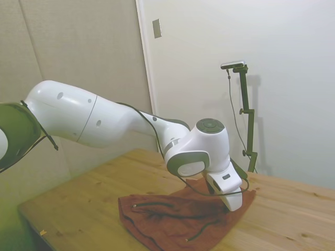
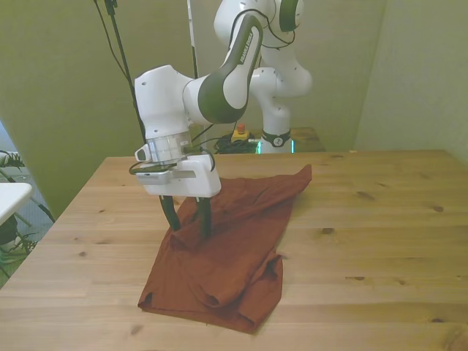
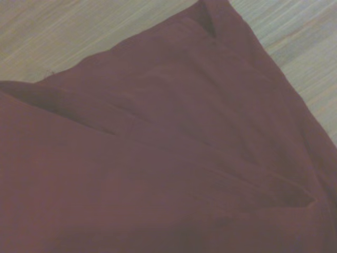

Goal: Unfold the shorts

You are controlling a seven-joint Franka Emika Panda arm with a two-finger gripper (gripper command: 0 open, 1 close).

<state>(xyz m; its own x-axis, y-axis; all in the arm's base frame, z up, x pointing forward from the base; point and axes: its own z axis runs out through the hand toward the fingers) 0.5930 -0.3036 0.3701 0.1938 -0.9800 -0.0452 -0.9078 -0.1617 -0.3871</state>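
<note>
Directly under my gripper [image 2: 187,220] the shorts [image 2: 227,248] lie folded on the desk [image 2: 380,241]. Its fingers stand apart, tips pressing into the rust-brown cloth near one edge; most of the fabric spreads beyond them, a dark drawstring [image 1: 157,205] showing.

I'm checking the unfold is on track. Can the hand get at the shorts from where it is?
Probably yes. The hand is right down at the shorts, its open fingers at the cloth near the front view's left edge, with nothing in between.
</note>
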